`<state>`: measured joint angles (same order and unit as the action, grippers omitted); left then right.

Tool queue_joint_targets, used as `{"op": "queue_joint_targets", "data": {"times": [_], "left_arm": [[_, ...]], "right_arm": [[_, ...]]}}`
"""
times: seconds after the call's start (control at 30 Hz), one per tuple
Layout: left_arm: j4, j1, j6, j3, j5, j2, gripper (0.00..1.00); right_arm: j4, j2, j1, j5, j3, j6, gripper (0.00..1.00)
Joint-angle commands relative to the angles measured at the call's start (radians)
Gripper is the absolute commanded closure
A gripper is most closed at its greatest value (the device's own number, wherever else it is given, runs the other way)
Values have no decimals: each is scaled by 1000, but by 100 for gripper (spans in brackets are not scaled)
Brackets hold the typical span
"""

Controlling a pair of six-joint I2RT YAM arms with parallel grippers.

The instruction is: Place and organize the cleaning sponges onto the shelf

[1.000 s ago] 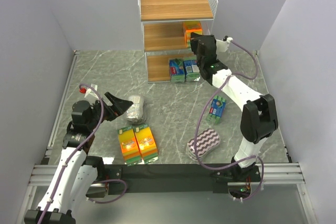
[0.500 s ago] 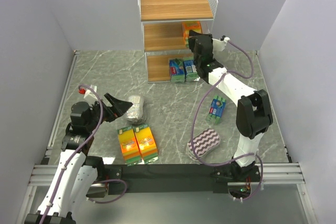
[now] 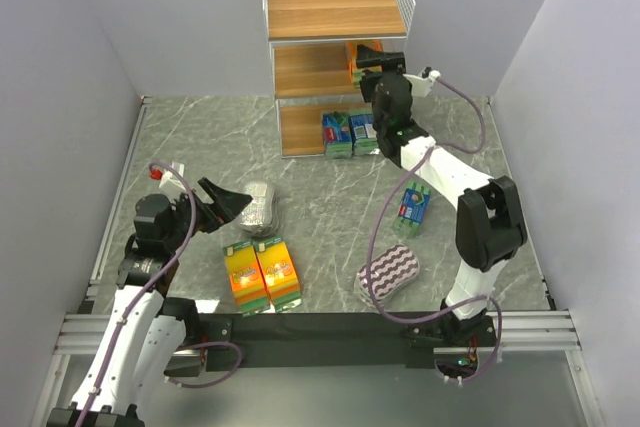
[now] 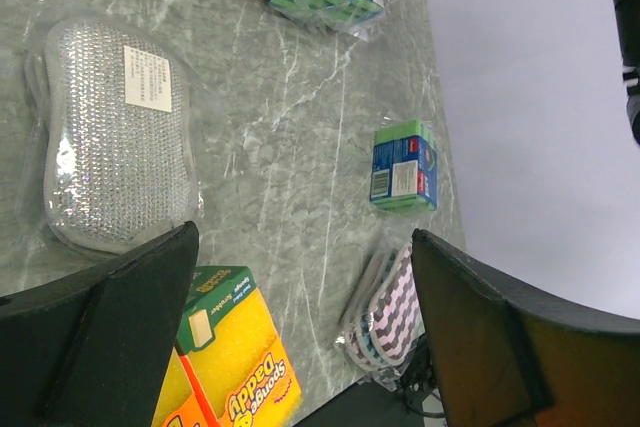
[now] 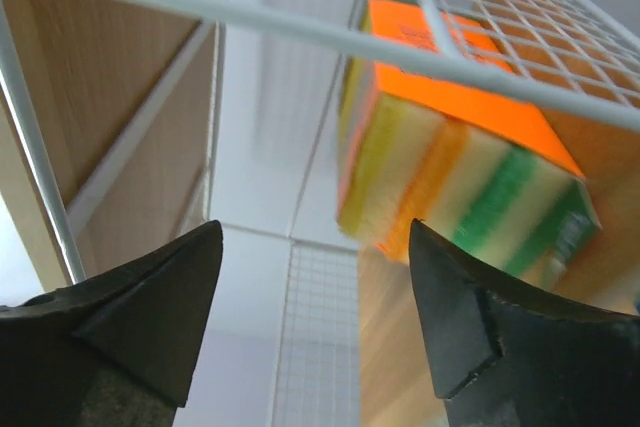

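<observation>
Three orange-yellow sponge packs, three blue-green packs, one purple-striped oval, one silvery oval, one shelf.

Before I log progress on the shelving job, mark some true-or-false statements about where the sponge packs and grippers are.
1. An orange pack sits on the middle tier of the shelf. True.
2. The right gripper is shut on that pack. False: its jaws stand open, with the pack free ahead of them.
3. Two orange packs lie side by side on the table. True.
4. The purple sponge is on the shelf. False: it lies on the table.
5. The left gripper is open. True.
</observation>
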<state>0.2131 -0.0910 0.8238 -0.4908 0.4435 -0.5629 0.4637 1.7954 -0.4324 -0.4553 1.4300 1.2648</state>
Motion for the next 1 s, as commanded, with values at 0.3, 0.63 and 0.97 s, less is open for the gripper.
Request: {"op": "queue_joint_targets", "data": {"times": [0.3,0.63,0.97], "left_arm": [[262,-1,35,-144,-294,23,87],[650,-3,267,-126,-433,-17,99],[664,-72,285,-67,-440,-118,99]], "right_arm": [[86,-433,-109,92,-494,-140,20],[-371,-582,-259,209,-568,-390,31],[-561,-369,-416,377,-470,-555,29]]}}
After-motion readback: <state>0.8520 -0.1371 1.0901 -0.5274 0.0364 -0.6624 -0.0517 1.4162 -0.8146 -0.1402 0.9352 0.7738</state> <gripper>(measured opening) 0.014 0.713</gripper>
